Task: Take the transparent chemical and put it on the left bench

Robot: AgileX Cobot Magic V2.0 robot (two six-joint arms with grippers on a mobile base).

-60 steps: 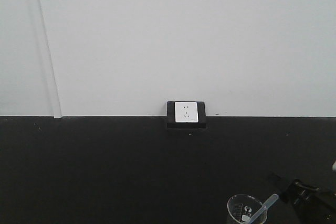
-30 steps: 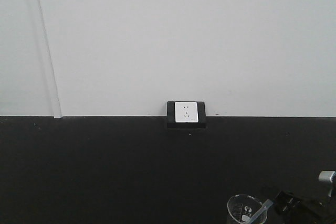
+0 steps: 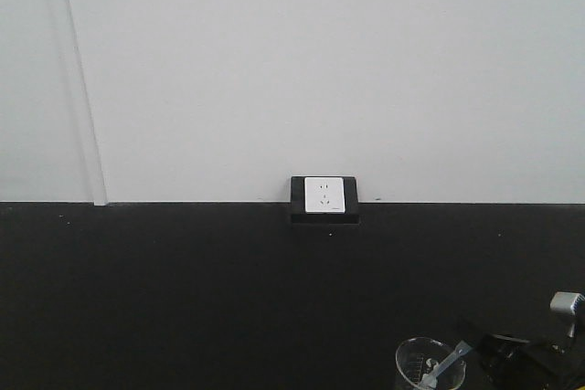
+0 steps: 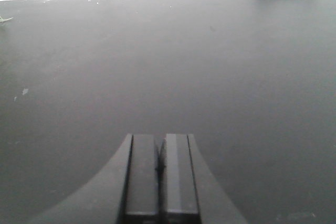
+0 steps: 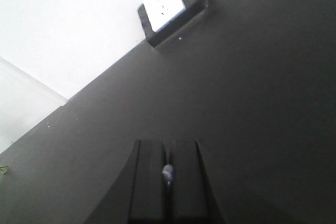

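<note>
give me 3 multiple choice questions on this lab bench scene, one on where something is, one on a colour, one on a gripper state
1. In the front view, where does the clear glass beaker stand on the wide matte black bench?
A) bottom right
B) far left
C) against the wall

2. What colour is the face of the square wall socket in its black housing?
A) red
B) white
C) yellow

3. How is the right gripper?
A) wide open
B) shut on the beaker's rim
C) shut on the slim translucent whitish dropper pipette

Answers:
1 A: the beaker sits at the lower right edge of the front view, far from the wall.
2 B: the plate is plainly white.
3 C: the right wrist view shows a whitish bit pinched between the closed fingers.
</note>
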